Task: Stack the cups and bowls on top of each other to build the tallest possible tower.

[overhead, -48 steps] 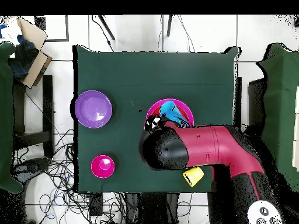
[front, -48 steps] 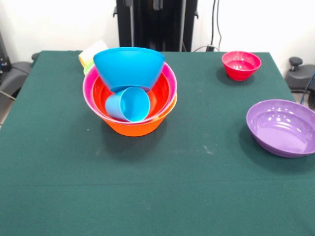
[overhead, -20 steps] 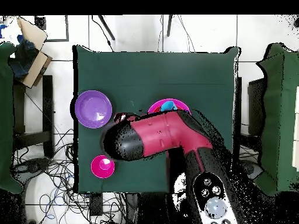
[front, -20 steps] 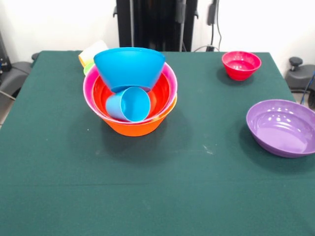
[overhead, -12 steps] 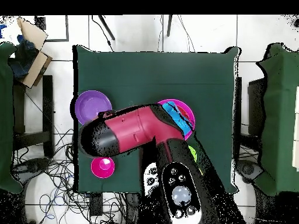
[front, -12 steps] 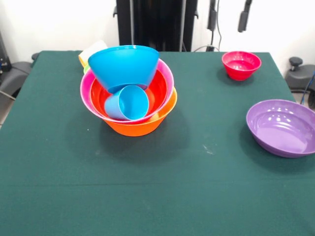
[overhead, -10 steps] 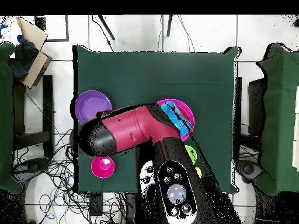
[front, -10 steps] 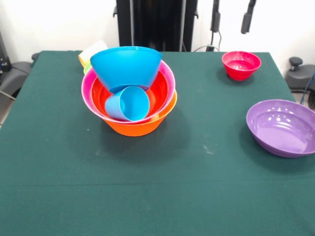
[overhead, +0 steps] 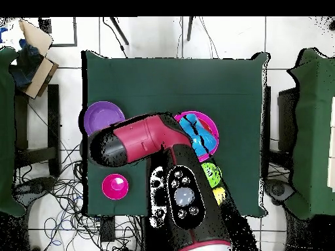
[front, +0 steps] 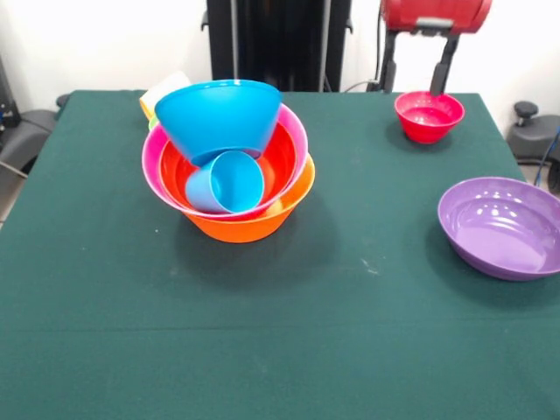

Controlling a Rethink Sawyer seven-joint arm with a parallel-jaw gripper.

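The tower stands left of centre in the front view: the large orange bowl (front: pixel 243 223) as base, then the pink bowl (front: pixel 154 156) and the red-orange bowl (front: pixel 282 162). The blue bowl (front: pixel 219 114) leans tilted on top. The light blue cup (front: pixel 227 184) lies on its side inside. The tower also shows in the overhead view (overhead: pixel 208 124). The yellow-orange cup (front: pixel 163 91) and the green bowl (overhead: pixel 211 172) lie behind it. The magenta bowl (front: pixel 428 115) and the purple bowl (front: pixel 502 226) stand apart. My gripper (front: pixel 415 77) hangs open and empty high above the table in front of the magenta bowl. The teal bowl is hidden.
The green table (front: pixel 350 332) ends close to the purple bowl on the right. The black pedestal (front: pixel 278 44) stands behind the far edge. In the overhead view my red arm (overhead: pixel 141 140) covers part of the purple bowl (overhead: pixel 97 115) and the tower.
My arm has swung from over the tower toward the magenta bowl, and the gripper has come down into the front view. The tower has shifted slightly.
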